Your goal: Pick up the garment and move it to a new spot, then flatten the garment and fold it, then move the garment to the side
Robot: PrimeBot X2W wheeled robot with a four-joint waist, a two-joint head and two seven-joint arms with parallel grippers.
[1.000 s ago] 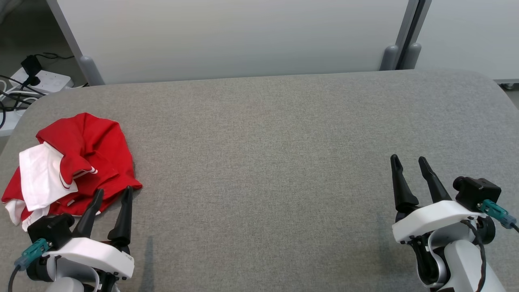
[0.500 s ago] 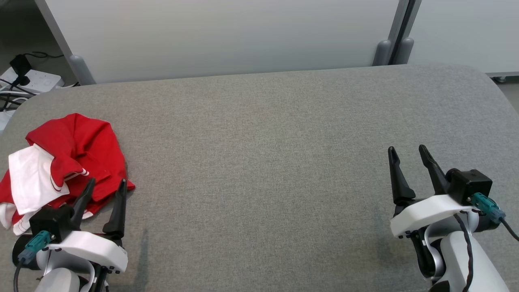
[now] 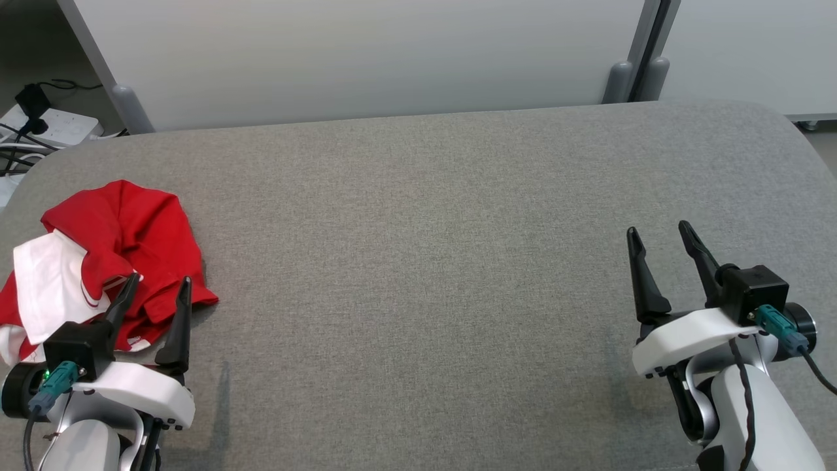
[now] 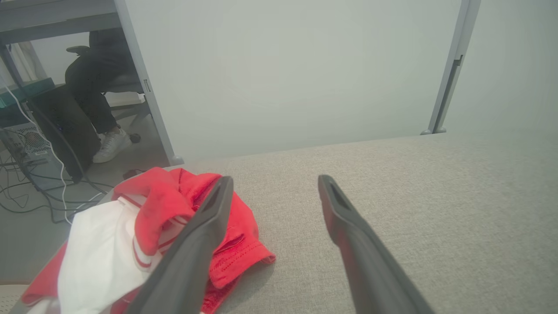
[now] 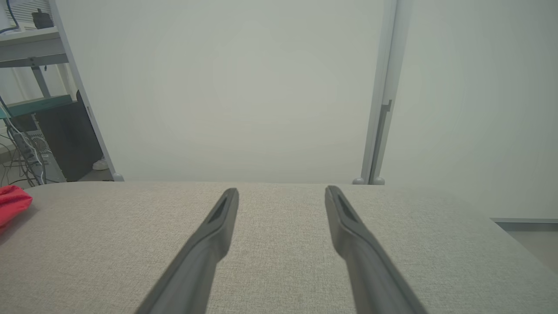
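Note:
A crumpled red and white garment (image 3: pixel 111 255) lies in a heap at the left end of the grey table (image 3: pixel 425 229). My left gripper (image 3: pixel 159 283) hovers open just over the heap's near right edge, nothing between its fingers. In the left wrist view the garment (image 4: pixel 148 235) sits at the lower left, with the left finger across it and the gripper (image 4: pixel 274 181) open. My right gripper (image 3: pixel 657 229) stands open above bare table at the right. The right wrist view shows that gripper (image 5: pixel 281 192) open and a red scrap of the garment (image 5: pixel 13 203) at the far left.
White partition panels (image 3: pixel 366 59) stand behind the table's far edge. A power strip and cables (image 3: pixel 39 127) lie on the floor beyond the table's left corner. In the left wrist view a seated person's legs and shoe (image 4: pixel 107 126) show behind the partition post.
My left gripper has moved forward and left over the garment's near edge. The right gripper has crept slightly forward. The head camera has shifted a little.

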